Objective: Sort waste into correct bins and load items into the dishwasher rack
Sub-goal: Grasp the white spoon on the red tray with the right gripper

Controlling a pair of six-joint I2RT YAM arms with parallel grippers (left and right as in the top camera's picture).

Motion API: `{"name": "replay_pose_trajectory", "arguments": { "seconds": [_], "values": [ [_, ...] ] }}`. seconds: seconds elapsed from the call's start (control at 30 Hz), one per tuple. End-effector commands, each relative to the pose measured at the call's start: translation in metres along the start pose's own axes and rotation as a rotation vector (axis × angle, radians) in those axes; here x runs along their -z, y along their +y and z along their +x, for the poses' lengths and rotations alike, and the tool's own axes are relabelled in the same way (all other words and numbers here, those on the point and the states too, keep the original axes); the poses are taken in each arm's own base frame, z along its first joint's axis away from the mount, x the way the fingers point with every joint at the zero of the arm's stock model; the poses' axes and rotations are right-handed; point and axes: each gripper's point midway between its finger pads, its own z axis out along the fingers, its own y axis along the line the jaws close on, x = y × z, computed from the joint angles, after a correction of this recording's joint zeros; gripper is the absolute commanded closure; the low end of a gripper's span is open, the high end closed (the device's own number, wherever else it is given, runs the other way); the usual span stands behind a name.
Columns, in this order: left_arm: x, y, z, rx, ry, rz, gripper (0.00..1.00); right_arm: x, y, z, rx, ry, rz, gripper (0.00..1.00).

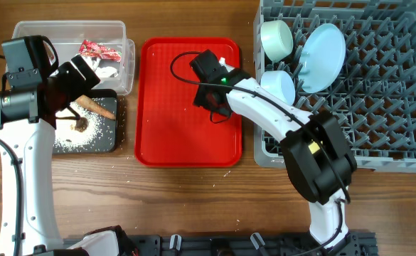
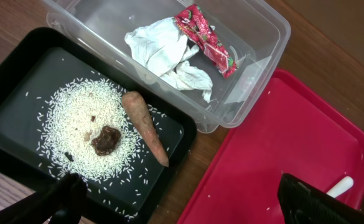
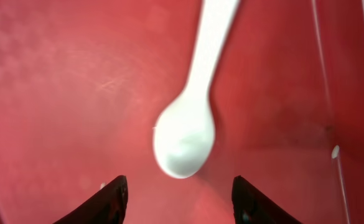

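Counts:
- 2 bins: 1 clear tub [image 1: 69, 34] and 1 black tray [image 2: 20, 112], side by side at the left of the table.
- In the tub: 1 red wrapper [image 2: 208, 38], lying against 1 white napkin [image 2: 163, 53].
- In the black tray: a spread patch of rice [image 2: 76, 121], too many grains to count. 1 brown lump [image 2: 107, 140] sits on the rice. 1 carrot-shaped stick [image 2: 145, 127] lies just beside the lump, at the edge of the rice.
- 1 red tray [image 1: 179, 135] in the middle, with 1 white spoon [image 3: 188, 130] flat on it near its far right corner. A few stray grains are on the tray.
- 1 rack [image 1: 392, 107] at the right holding 3 dishes at its left end: 1 plate [image 1: 323, 48] on edge, 1 mint-green bowl [image 1: 275, 39] and 1 pale-blue bowl [image 1: 279, 85]. Both bowls are tilted among the pegs.

2 arms:
- The right gripper [image 3: 179, 186] is about half open just above the red tray. The spoon's bowl end is just ahead of the fingertips and is not gripped.
- The left gripper [image 2: 177, 190] is spread wide and holds nothing. It hangs above the black tray's edge next to the clear tub.

Surface: a brown wood-grain table [image 1: 193, 206] with a few loose grains in front of the trays. A black rail [image 1: 229, 245] runs along the near edge. The table shows in the overhead and left wrist views.
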Motion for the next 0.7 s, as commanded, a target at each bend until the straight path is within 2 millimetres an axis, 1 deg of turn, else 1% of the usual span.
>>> {"name": "replay_pose_trajectory", "arguments": {
  "seconds": [0.0,0.1,0.17,0.2,0.3,0.4,0.43,0.47,0.5,0.53,0.6,0.63,0.67],
  "values": [
    [0.006,0.000,-0.005,-0.011,-0.024,-0.001,0.00,-0.010,-0.012,0.001,-0.068,-0.008,0.050,0.49],
    [0.006,0.000,-0.005,-0.011,-0.024,-0.001,0.00,-0.021,-0.018,0.004,-0.103,-0.003,0.074,0.53],
    [0.006,0.000,-0.005,-0.011,-0.023,-0.001,0.00,-0.026,-0.021,0.000,-0.113,-0.028,0.091,0.55],
    [0.006,0.000,-0.005,-0.011,-0.023,-0.001,0.00,-0.027,-0.021,0.000,-0.113,-0.030,0.091,0.56],
    [0.006,0.000,-0.005,-0.011,-0.024,-0.001,0.00,-0.038,-0.021,-0.004,-0.110,-0.053,0.089,0.65],
    [0.006,0.000,-0.005,-0.011,-0.024,-0.001,0.00,-0.053,-0.019,0.001,-0.110,-0.030,0.078,0.69],
    [0.006,0.000,-0.005,-0.011,-0.024,-0.001,0.00,-0.055,-0.018,0.002,-0.108,-0.023,0.071,0.70],
    [0.006,0.000,-0.005,-0.011,-0.024,-0.001,0.00,-0.056,-0.018,0.002,-0.103,-0.023,0.070,0.73],
    [0.006,0.000,-0.005,-0.011,-0.024,-0.001,0.00,-0.056,-0.017,0.002,-0.094,-0.023,0.067,0.80],
    [0.006,0.000,-0.005,-0.011,-0.024,-0.001,0.00,-0.057,-0.015,0.003,-0.088,-0.015,0.059,0.84],
    [0.006,0.000,-0.005,-0.011,-0.024,-0.001,0.00,-0.057,-0.014,0.005,-0.085,-0.003,0.050,0.89],
    [0.006,0.000,-0.005,-0.011,-0.024,-0.001,0.00,-0.057,-0.012,0.006,-0.077,0.006,0.042,0.91],
    [0.006,0.000,-0.005,-0.011,-0.024,-0.001,0.00,-0.057,-0.010,0.007,-0.060,0.011,0.029,0.95]
  ]
}}
